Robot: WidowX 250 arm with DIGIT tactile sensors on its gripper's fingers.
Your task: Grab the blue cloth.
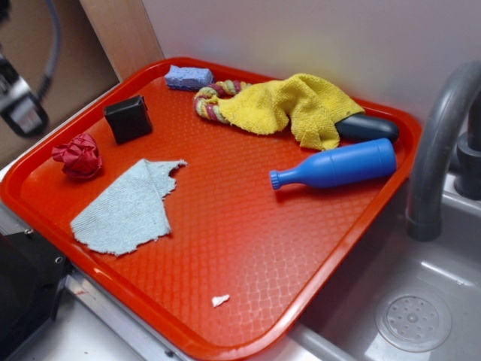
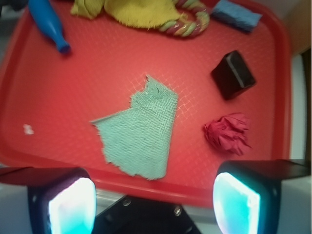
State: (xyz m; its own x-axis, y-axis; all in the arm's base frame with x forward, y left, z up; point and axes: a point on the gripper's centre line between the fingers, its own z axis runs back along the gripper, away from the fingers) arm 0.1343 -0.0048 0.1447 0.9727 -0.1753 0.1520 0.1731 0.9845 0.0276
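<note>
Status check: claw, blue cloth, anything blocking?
Claw open, above the tray's near edge. Blue cloth flat on tray, untouched. Red crumpled wad beside it, apart; nothing on the cloth.

Blue cloth (image 1: 129,210) (image 2: 141,129): thin pale blue-grey woven rag, ragged torn edges, lying flat on tray, near front-left edge.

Toy kitchen test setup, grey curved faucet (image 1: 440,150) over a plastic sink basin (image 1: 391,278) with round drain (image 1: 413,322), red cafeteria tray (image 1: 248,248) of scattered household odds and ends set beside it, plain white wall (image 1: 316,37) behind, wooden panel (image 1: 124,34) at back left
</note>
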